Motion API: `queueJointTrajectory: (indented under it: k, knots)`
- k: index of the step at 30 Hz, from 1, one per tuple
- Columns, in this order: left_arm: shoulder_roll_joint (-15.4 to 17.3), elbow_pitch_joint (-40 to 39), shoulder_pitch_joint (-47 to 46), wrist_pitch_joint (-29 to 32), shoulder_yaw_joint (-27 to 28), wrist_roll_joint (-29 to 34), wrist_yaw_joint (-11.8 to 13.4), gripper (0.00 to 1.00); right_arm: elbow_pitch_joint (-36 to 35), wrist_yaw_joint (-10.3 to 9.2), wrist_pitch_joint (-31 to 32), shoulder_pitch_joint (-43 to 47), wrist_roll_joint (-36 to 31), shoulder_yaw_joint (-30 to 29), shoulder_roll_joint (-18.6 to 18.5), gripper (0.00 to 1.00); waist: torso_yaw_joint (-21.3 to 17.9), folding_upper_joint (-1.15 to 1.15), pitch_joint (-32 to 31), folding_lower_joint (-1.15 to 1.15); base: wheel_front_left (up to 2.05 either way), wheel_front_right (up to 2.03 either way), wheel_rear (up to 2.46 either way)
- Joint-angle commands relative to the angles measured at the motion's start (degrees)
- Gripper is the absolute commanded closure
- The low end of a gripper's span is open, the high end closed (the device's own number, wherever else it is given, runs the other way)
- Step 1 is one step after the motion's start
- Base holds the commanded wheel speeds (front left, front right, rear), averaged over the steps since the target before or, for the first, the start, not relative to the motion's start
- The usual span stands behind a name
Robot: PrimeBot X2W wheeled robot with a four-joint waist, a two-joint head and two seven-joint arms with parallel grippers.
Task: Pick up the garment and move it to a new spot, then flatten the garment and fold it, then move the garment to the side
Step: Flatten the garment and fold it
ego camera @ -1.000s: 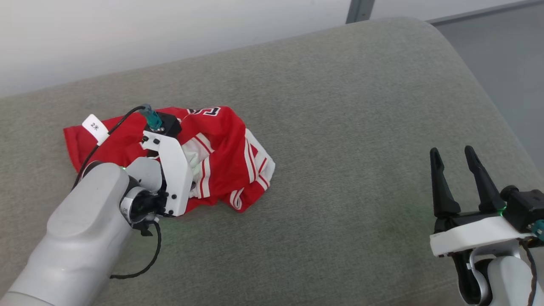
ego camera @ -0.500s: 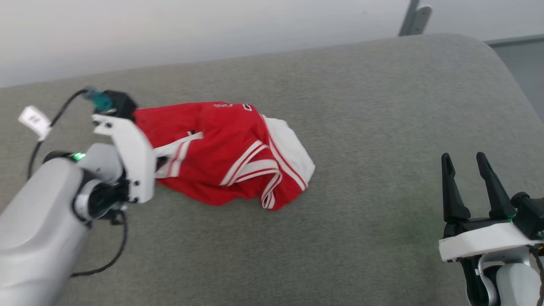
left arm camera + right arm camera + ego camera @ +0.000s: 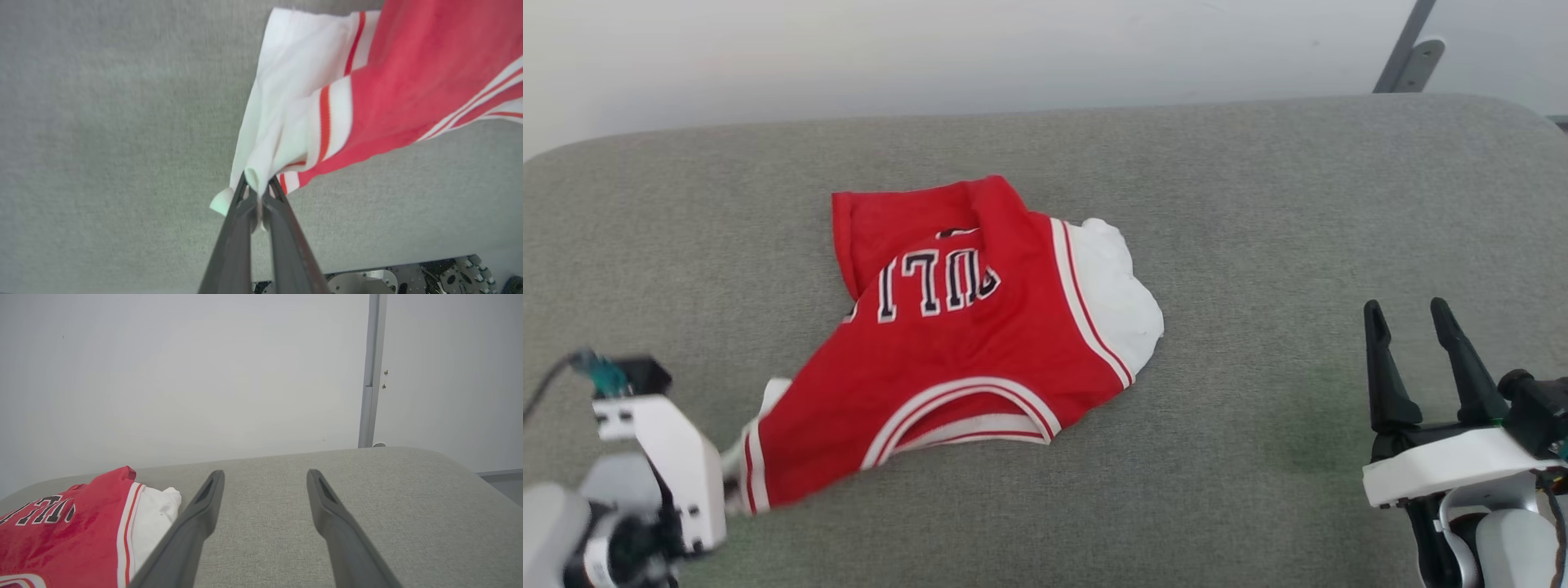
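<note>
The garment, a red jersey with white sleeves, striped trim and black white-outlined lettering, lies partly spread on the grey cushion. Its near-left corner lifts toward my left gripper, which is shut on a bunch of white sleeve fabric. In the head view the left wrist mount sits at the lower left beside the garment's striped edge. My right gripper stands open at the lower right, apart from the garment, with nothing between its fingers.
The grey cushion has rounded far corners and ends at a pale wall. A grey metal post stands behind the right corner. Bare cushion lies between the garment and the right gripper.
The head camera has shifted. My left gripper has pulled the garment's corner toward the near left, drawing the crumpled jersey out so its lettering now shows. The right gripper has stayed open.
</note>
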Motion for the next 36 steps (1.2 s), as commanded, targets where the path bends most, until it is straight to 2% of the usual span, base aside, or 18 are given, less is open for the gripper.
queueJointTrajectory:
  k: [1, 5, 6, 8, 15, 22, 30, 36]
  knots:
    - [-0.30, 0.17, 0.70, 0.22, -0.11, -0.28, 0.33, 1.00, -0.01, -0.03, 0.30, 0.40, 0.15, 0.09, -0.09, 0.00, 0.28, 0.00, -0.05, 0.00, 0.00, 0.00, 0.00]
    - [-2.44, 1.89, 2.48, -0.36, -0.58, -1.60, 0.74, 1.00, 0.10, -0.02, 1.74, 0.33, 0.78, 1.34, -0.50, 0.00, 1.25, 0.00, -0.15, 0.00, 0.00, 0.00, 0.00]
    - [-2.82, 2.29, 2.47, -0.96, -0.65, -1.41, 0.62, 0.72, 0.13, -0.02, 2.23, 0.24, 1.06, 1.65, -0.62, 0.00, 1.51, 0.00, -0.12, 0.00, 0.00, 0.00, 0.00]
    - [-3.86, 2.68, 1.86, -2.89, -0.49, -0.87, -0.04, 0.00, 0.14, -0.02, 3.17, -0.26, 1.44, 2.73, -1.07, 0.00, 2.07, 0.00, 0.04, 0.00, 0.00, 0.00, 0.00]
    - [-6.59, 0.93, -0.18, -11.30, 1.18, 0.63, -2.48, 0.00, 1.16, -0.02, 7.97, -3.11, 2.93, 7.02, -4.02, 0.00, 5.37, 0.00, 1.45, 0.00, 0.00, 0.00, 0.00]
    - [-9.42, -2.36, -1.32, -22.66, 1.73, 4.31, -5.67, 0.00, 4.34, -0.02, 14.54, -8.64, 4.83, 12.07, -8.50, 0.00, 10.30, 0.00, 3.96, 0.00, 0.00, 0.00, 0.00]
    - [-12.73, -1.96, -2.67, -33.56, 1.03, 8.51, -8.73, 0.00, 9.36, -0.03, 20.60, -15.01, 7.96, 17.85, -13.61, 0.00, 15.57, 0.00, 6.30, 0.00, 0.00, 0.00, 0.00]
    - [-13.88, -0.94, -3.63, -42.49, 1.14, 12.19, -10.46, 0.00, 13.51, -0.03, 26.06, -18.58, 9.57, 21.86, -16.16, 0.00, 18.25, 0.00, 6.93, 0.00, 0.00, 0.00, 0.00]
